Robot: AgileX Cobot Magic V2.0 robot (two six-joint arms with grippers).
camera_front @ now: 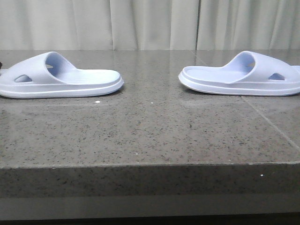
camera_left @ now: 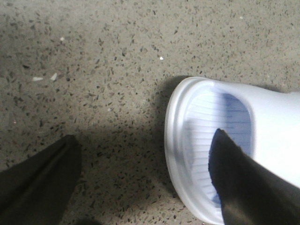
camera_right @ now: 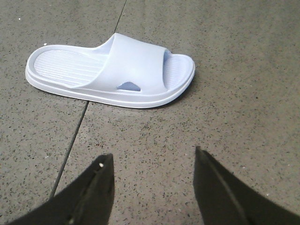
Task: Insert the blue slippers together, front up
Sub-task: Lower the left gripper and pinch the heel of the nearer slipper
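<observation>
The two blue slippers lie flat, soles down, far apart on the grey stone table. The left slipper (camera_front: pixel 61 77) has its strap toward the left edge. The right slipper (camera_front: pixel 243 75) has its strap toward the right. In the left wrist view my left gripper (camera_left: pixel 144 136) is open. One finger (camera_left: pixel 248 187) hangs over the ribbed footbed at one end of the left slipper (camera_left: pixel 187 140), and the other finger is over bare table. My right gripper (camera_right: pixel 153 153) is open and empty, a short way from the whole right slipper (camera_right: pixel 112 70). Neither gripper shows clearly in the front view.
The speckled stone table (camera_front: pixel 150 136) has a front edge close to the camera. A thin joint line (camera_right: pixel 70 145) runs through the tabletop beside the right slipper. Pale curtains (camera_front: pixel 150 23) hang behind the table.
</observation>
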